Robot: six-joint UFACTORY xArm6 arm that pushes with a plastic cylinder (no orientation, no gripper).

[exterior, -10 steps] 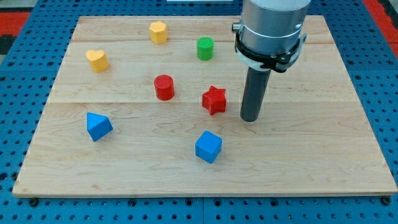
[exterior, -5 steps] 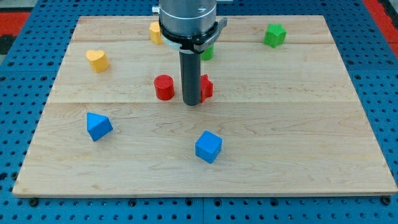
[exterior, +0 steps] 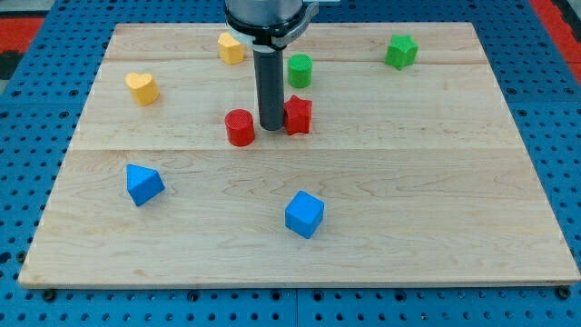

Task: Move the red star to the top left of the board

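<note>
The red star lies near the board's middle, a little above centre. My tip stands just to the star's left, touching or almost touching it, between the star and the red cylinder. The rod hides the star's left edge. The board's top left corner is far off to the view's upper left.
A green cylinder sits just above the star. A yellow hexagon block and a yellow heart lie at the upper left. A green star is at the upper right. A blue triangle block and a blue cube lie lower down.
My tip swept left from the star's right side to its left side, then moved a little up. The red star shifted left and up.
</note>
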